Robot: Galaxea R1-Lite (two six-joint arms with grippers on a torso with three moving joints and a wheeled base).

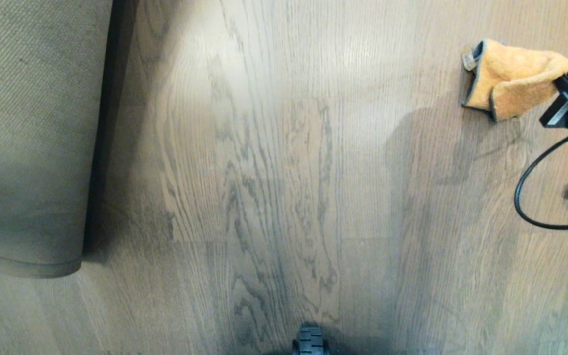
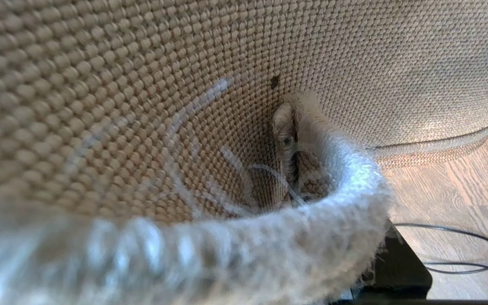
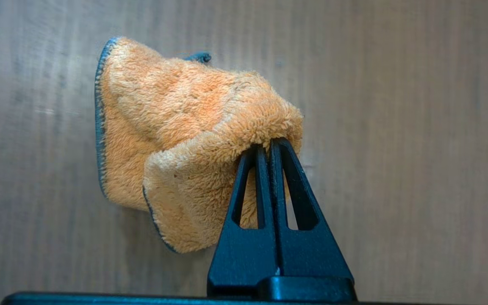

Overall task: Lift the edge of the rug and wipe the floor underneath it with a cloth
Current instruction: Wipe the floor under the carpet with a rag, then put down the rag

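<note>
Black cable (image 1: pixel 535 197) on floor (image 1: pixel 284 172) near cloth (image 1: pixel 511 79).

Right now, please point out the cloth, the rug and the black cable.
cloth (image 3: pixel 176 140), right wrist view, fluffy orange face.
rug (image 1: pixel 27 138), head view, ribbed tan backing.
black cable (image 1: pixel 523 190), head view, curved loop.

fluffy cloth (image 3: pixel 176 140), wood-grain floor (image 1: pixel 284 172)
</note>
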